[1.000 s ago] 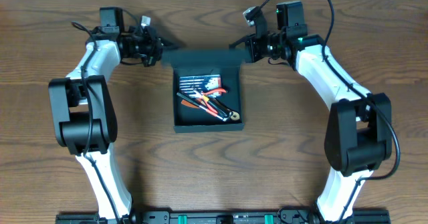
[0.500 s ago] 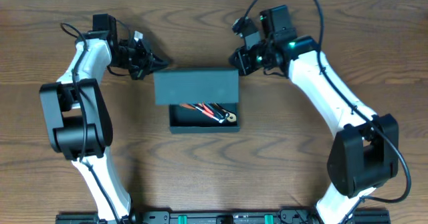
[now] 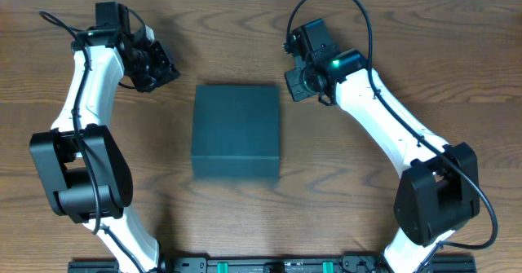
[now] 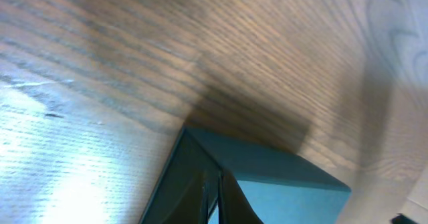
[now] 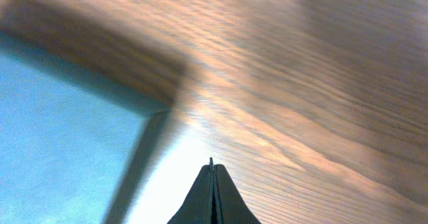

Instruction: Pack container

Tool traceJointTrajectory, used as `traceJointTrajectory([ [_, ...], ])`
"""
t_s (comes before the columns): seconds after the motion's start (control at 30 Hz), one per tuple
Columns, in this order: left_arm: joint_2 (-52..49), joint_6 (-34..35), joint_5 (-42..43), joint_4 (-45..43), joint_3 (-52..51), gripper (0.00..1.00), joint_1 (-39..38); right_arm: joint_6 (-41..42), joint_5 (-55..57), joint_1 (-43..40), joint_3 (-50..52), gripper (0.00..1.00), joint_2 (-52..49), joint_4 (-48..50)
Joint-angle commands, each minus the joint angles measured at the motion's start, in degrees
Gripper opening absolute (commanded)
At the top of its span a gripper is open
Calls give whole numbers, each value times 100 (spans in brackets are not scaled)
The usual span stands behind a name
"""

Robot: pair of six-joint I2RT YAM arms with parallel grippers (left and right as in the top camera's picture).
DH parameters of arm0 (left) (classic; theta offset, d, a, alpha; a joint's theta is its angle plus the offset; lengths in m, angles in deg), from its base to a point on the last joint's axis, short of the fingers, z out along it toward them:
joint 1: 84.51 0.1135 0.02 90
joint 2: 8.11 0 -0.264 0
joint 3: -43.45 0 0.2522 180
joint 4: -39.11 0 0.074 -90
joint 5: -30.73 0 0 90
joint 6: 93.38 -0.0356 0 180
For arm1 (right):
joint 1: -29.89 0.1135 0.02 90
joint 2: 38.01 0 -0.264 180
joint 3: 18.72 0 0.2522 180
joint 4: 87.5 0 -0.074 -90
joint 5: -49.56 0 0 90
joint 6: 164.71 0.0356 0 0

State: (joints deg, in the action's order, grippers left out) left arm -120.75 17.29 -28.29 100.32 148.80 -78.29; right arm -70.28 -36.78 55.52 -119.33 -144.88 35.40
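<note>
The container [image 3: 236, 130], a dark teal-black box, lies in the middle of the table with its flap lid almost down, so its contents are hidden. My left gripper [image 3: 165, 68] is shut and empty, above the table to the box's upper left; its wrist view shows the fingers [image 4: 215, 200] over a corner of the box [image 4: 287, 184]. My right gripper [image 3: 295, 84] is shut and empty, just off the box's upper right corner; its wrist view shows the closed fingertips [image 5: 212, 184] over bare wood beside the box [image 5: 60, 144].
The wooden table [image 3: 408, 28] surrounds the box on all sides. A black rail [image 3: 269, 265] runs along the front edge where both arm bases stand.
The lid swung from open to almost shut, hiding the tools. Both grippers drew back from the box, the left one to the left.
</note>
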Motion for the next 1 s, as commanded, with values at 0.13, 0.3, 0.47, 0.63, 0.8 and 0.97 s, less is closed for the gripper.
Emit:
traceJointTrajectory([
  [0.13, 157, -227, -577, 402, 107, 5, 20, -72, 107, 177, -92, 1, 216, -111],
  [0.3, 527, -310, -1082, 754, 109, 5, 20, -131, -225, 525, -92, 1, 393, -509],
  [0.47, 1163, -332, -1292, 1200, 107, 6, 20, -129, -227, 837, -92, 1, 824, -942],
  [0.63, 1884, -328, -1287, 1567, 107, 63, 20, -284, -245, 931, -92, 86, 1493, -1270],
  [0.8, 2586, -275, -1281, 1932, 107, 99, 20, -280, -186, 929, -92, 99, 2214, -1493],
  [0.97, 3180, -170, -1137, 2540, 107, 99, 20, -280, -136, 929, -90, 99, 2789, -1974],
])
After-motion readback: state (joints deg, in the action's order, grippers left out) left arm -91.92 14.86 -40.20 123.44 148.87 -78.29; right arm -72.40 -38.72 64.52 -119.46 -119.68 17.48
